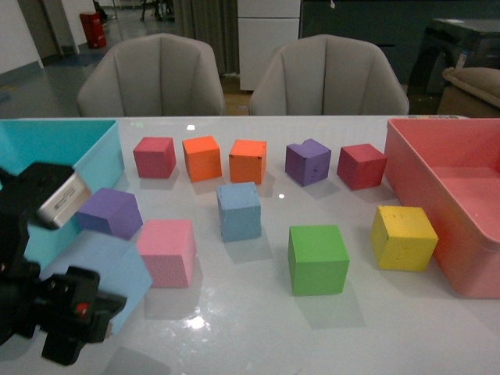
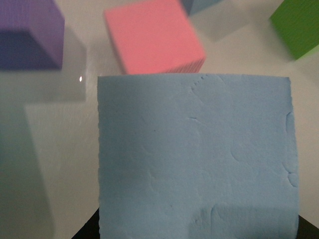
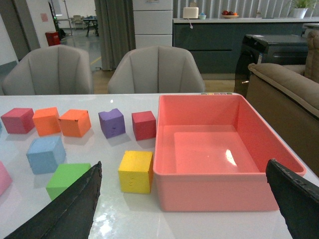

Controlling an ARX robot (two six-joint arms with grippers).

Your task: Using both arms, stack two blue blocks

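One pale blue block (image 1: 108, 269) hangs at the near left, lifted off the table, with my left gripper (image 1: 87, 301) shut on it. In the left wrist view this block (image 2: 199, 159) fills most of the picture and hides the fingers. The other blue block (image 1: 239, 211) rests on the white table near the middle, behind and to the right of the held one; it also shows in the right wrist view (image 3: 46, 153). My right gripper (image 3: 184, 209) is open and holds nothing. It hovers in front of the pink bin, out of the front view.
A pink cube (image 1: 166, 251) and a purple cube (image 1: 112, 212) sit close to the held block. A green cube (image 1: 317, 258) and a yellow cube (image 1: 403, 237) lie right of centre. The pink bin (image 1: 476, 273) stands right, a turquoise bin (image 1: 101, 156) left. Red, orange and purple cubes line the back.
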